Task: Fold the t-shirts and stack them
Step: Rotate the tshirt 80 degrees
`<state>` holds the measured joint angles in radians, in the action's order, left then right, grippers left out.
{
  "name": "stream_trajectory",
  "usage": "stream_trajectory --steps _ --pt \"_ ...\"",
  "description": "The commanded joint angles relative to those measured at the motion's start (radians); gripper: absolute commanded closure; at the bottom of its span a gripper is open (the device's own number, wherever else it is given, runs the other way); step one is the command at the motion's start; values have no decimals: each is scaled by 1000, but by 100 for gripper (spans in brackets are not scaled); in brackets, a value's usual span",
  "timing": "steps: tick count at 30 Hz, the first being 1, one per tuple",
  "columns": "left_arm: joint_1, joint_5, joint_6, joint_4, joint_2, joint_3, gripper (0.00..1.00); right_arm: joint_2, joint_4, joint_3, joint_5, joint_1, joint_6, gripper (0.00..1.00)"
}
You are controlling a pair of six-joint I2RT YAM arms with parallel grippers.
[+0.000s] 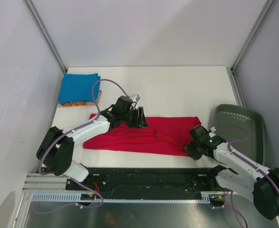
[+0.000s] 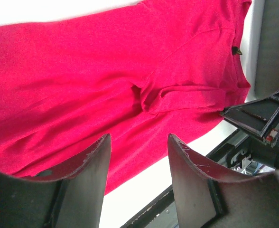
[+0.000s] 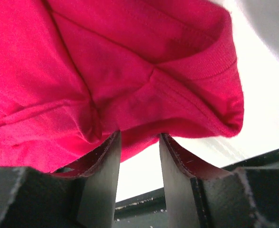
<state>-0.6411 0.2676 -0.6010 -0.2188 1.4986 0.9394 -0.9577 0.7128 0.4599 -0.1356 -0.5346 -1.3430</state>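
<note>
1. The bright red short-sleeved cloth t-shirt (image 1: 149, 135) lies as a long, wrinkled band across the middle of the white table (image 1: 177, 85), with its dark neck tag (image 2: 235, 51) toward the right end
2. The right gripper (image 3: 139, 135) sits at the shirt's near right corner, jaws apart, the hem bunched at their tips but not visibly pinched
3. The left gripper (image 2: 138, 140) hovers over the far edge, left of middle, with its jaws apart and nothing between them
4. The step in hand looks like taking hold for a fold. Each gripper should close on the full edge, both layers together. Then both should lift evenly, so the cloth carries over flat rather than dragging or twisting
5. The folded bright blue t-shirt (image 1: 79, 87) rests in the far left corner on the orange t-shirt (image 1: 75, 103), of which only a strip shows. That is probably where the stack goes
6. The dark grey plastic bin (image 1: 225, 114) stands at the right, just beside the right arm. A wide swing there could knock it
</note>
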Motion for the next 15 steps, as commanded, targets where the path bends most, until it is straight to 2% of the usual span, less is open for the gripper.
stream_trajectory --steps 1,5,10,15 --pt "21 24 33 6 -60 -23 44 -45 -68 3 -97 27 -21 58" --pt "40 32 43 -3 -81 -30 44 -98 -119 3 -98 73 2 59" --pt "65 49 56 -20 -96 -26 44 -174 -257 24 -59 201 92 61" --pt "75 58 72 -36 -91 -16 44 -416 -382 206 -47 322 223 61"
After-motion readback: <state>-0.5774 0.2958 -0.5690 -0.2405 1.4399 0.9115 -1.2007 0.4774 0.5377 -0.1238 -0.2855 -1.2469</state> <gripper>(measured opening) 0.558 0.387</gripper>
